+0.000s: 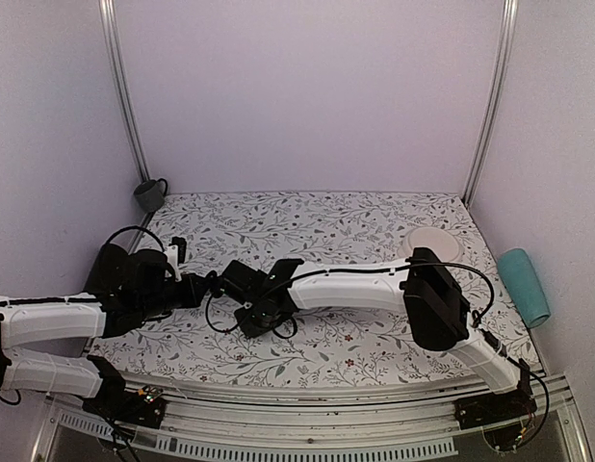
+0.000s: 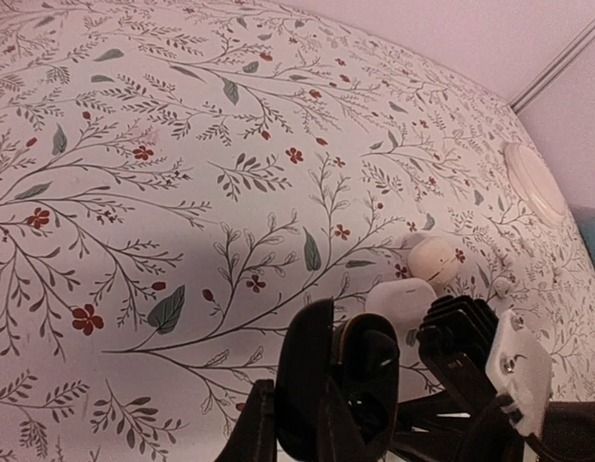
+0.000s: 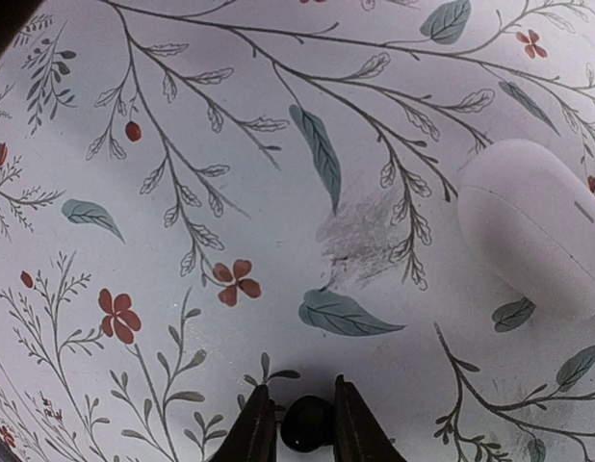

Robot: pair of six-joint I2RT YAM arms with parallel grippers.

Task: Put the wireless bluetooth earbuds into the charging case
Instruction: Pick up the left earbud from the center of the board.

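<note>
Tiny target: right gripper (image 3: 301, 390), jaws narrow, pinches the earbud (image 3: 307, 423) on the table (image 3: 182, 318); left gripper (image 2: 341, 325) jaws clamped tight. Lift gently, keep it level, no squeezing it out!

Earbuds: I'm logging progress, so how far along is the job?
Done: nothing seated that I can see. In hand: the left gripper is shut on what looks like the case; the right gripper pinches one earbud. Left: insert it, then the second, which isn't visible.
</note>
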